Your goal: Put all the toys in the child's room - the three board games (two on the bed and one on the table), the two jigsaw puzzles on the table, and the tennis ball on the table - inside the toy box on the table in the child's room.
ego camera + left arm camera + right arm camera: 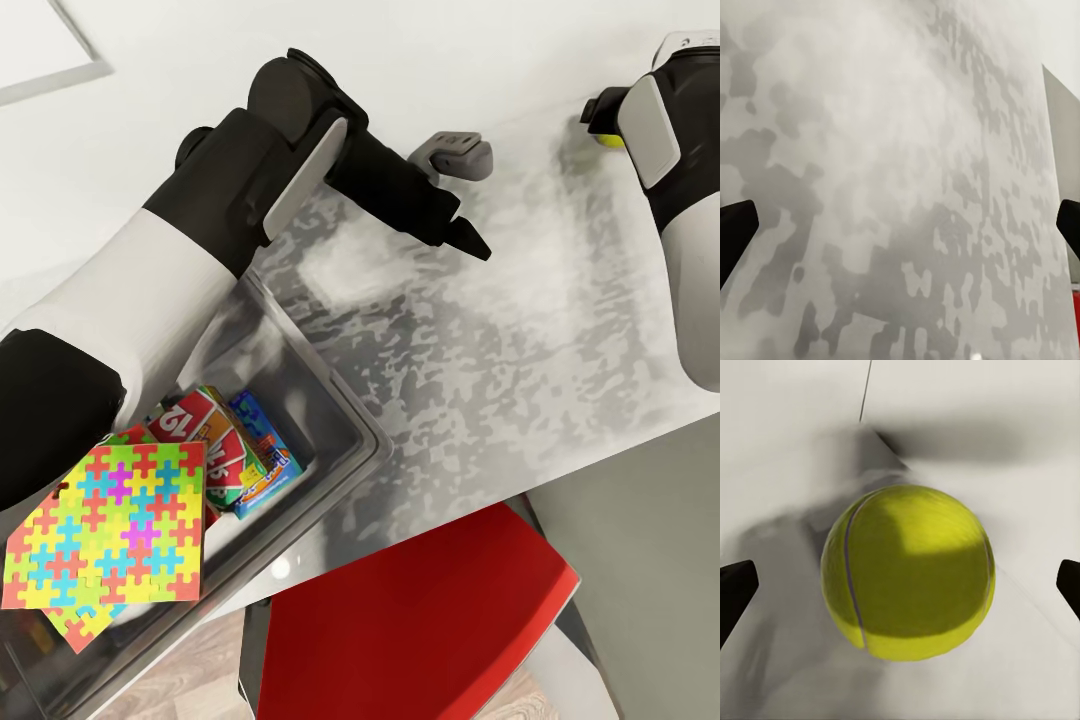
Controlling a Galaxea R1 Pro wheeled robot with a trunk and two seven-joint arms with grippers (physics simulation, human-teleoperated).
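A: Where was the tennis ball (907, 574)?

B: In the right wrist view it sat between the right gripper (900, 585) fingertips (735, 585), which stood wide apart with a clear gap on each side of the ball. Nothing was gripped. In the head view a bit of yellow showed at about one o'clock, on the table (480, 330), right against the right arm's wrist.

A: And the left gripper (900, 229)?

B: Spread wide too, holding nothing. Its dark fingertips (735, 229) framed only the mottled pale grey tabletop. In the head view that arm reached toward twelve o'clock, well apart from the ball.

A: The toy box (350, 420)?

B: At about eight o'clock in the head view, at the table's near edge. Two board games (235, 450) lay inside, a red one and a blue one side by side. The jigsaw puzzles (105, 530) were over its near end, one on top, another peeking out beneath. I couldn't tell whether they rested on the games.

A: Anything else?

B: A red chair (420, 620) at six o'clock, below the table edge.
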